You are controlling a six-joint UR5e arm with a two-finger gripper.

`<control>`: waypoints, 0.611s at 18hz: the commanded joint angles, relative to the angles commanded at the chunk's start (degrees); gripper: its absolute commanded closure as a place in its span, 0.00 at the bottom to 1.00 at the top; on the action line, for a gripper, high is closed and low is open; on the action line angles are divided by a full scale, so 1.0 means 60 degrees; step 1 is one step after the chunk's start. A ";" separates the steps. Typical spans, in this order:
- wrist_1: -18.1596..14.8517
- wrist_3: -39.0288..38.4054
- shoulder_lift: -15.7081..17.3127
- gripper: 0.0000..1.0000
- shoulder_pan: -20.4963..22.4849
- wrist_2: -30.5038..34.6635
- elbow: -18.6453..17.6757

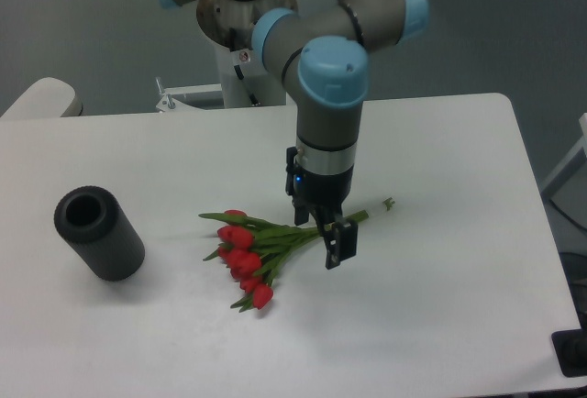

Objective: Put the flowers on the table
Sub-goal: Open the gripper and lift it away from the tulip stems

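So my end effector (328,233) is over the stems, near where they bunch together. One finger is plainly visible on the near side, and I'm open, not pinching the stems, but I honestly can't tell whether I'm spread around them or still clear of them. The flowers (248,256) look like they're lying on the table (440,306), red buds pointing left, stem ends poking out to the right. The grey cylinder (99,233) lies well off to the left, so no trouble there.
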 joint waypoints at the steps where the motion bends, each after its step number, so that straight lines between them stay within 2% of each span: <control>1: -0.0367 0.0015 -0.0074 0.00 0.0117 0.0000 0.0381; 3: -0.0779 0.0131 -0.0206 0.00 0.0278 -0.0015 0.0852; 4: -0.0810 0.0161 -0.0221 0.00 0.0366 -0.0029 0.0956; 7: -0.0810 0.0190 -0.0250 0.00 0.0674 -0.0029 0.1044; 11: -0.0942 0.1170 -0.0294 0.00 0.1054 -0.0029 0.1059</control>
